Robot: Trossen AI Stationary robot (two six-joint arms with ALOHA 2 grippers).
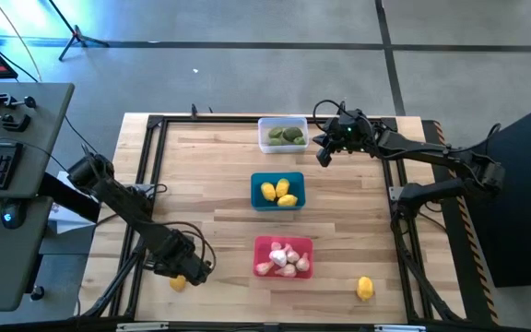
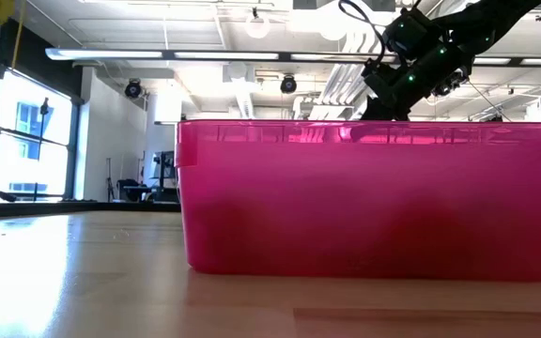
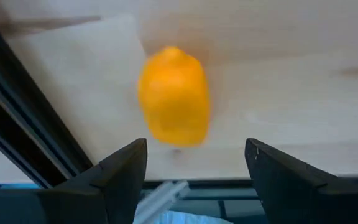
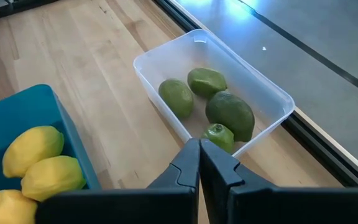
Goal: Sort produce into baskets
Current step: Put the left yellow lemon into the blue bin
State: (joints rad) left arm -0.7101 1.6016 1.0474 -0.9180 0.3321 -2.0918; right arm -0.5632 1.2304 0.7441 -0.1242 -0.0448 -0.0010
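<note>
Pink-red basket [image 1: 284,257], teal basket [image 1: 277,191], yellow fruit [image 1: 364,289]

- A red basket [image 2: 369,202] is seen standing on the wooden table [image 2: 73,282], filling most of the frame.
- A dark arm [image 2: 421,56] is seen above its far rim, at upper right.
- Ceiling lights and windows are seen behind.
</note>
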